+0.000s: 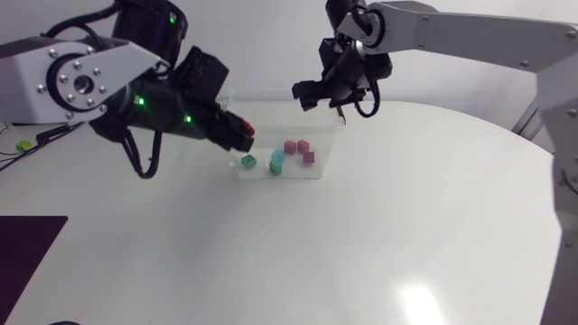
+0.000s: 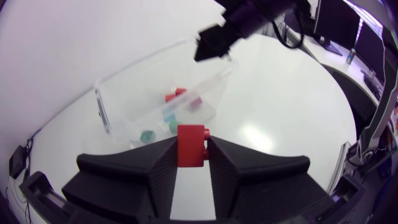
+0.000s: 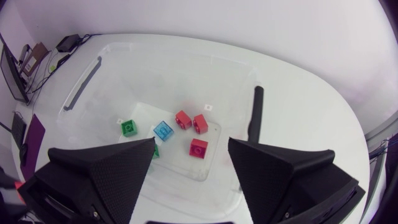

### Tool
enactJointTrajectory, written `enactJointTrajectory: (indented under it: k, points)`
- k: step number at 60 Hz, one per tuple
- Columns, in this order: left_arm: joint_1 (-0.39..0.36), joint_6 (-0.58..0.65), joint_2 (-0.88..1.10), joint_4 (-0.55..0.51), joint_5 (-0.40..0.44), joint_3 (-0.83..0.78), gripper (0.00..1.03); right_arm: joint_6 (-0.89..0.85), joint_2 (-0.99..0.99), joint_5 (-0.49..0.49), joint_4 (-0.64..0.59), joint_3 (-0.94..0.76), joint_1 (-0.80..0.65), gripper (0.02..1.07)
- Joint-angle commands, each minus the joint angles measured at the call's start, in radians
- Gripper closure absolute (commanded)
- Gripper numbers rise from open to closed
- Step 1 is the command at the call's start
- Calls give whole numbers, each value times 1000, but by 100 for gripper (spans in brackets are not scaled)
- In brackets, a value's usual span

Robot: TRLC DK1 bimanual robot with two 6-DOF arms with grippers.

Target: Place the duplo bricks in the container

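My left arm (image 1: 27,63) is showing silver-grey shells and a screw-ringed round cap (image 1: 77,86); beside that cap, green lights (image 1: 139,101) are glowing. My right arm (image 1: 470,41) is showing white, trailing black cable (image 1: 366,106). My right gripper (image 3: 191,155) is looking matte black, dimpled.

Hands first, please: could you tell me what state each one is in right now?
Left hand: closed on a red brick.
Right hand: open, holding nothing.

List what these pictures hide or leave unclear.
Right wrist view: a finger of the right pincer covers most of one green brick in the container.
Left wrist view: the left pincer hides the lower part of the red brick; bricks behind the container wall are blurred.
Head view: the bricks in the container are small and crowded.
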Motion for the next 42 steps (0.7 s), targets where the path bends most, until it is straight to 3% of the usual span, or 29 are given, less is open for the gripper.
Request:
enactJointTrajectory:
  k: [1,11,28,33,37,42]
  points:
    - [24,-3,68,62,-3,99,90,-30,-137,16,36,-125,-5,15]
    - [67,-51,199,200,-14,213,90,-73,-335,35,104,-358,-29,15]
    - [129,-57,463,281,-72,382,87,-124,-619,76,205,-708,-51,9]
    - [147,-58,522,292,-95,415,67,-141,-691,93,228,-800,-57,9]
    - [156,-58,561,293,-121,426,39,-159,-740,98,242,-860,-67,7]
    - [166,-55,576,298,-149,418,12,-181,-802,98,254,-926,-83,7]
